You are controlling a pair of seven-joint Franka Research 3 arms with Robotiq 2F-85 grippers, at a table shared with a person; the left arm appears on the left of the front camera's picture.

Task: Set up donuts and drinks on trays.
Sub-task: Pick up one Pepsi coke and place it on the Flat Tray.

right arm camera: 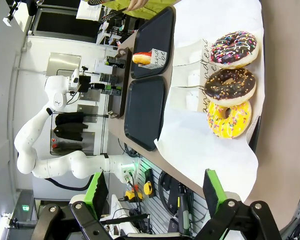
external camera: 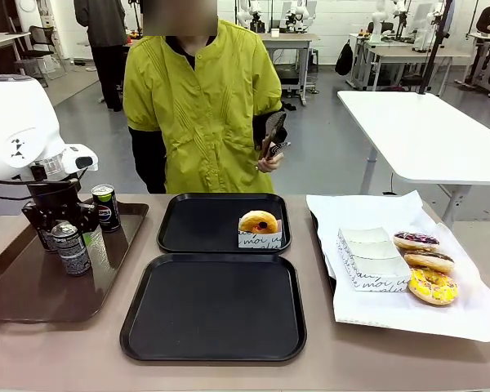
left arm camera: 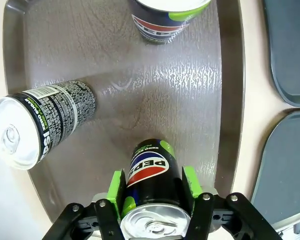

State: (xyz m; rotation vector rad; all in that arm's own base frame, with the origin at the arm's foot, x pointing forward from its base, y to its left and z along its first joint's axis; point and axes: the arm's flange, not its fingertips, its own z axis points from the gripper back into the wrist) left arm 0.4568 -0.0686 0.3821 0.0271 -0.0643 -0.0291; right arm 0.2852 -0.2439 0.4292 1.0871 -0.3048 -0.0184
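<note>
Brown tray at the front view's lower left: a can is clamped upright by the left gripper; it should be lifted straight, clear of neighbouring cans. The right gripper is spread, empty.

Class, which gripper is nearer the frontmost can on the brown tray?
Left. The left gripper clasps that can between its pads; the right gripper is over by the donuts.

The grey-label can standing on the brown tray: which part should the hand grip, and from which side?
I would grip the grey-label can across the middle of its round wall, coming down from above. It stands upright on the brown tray, silver top up, with free space on both sides.
</note>
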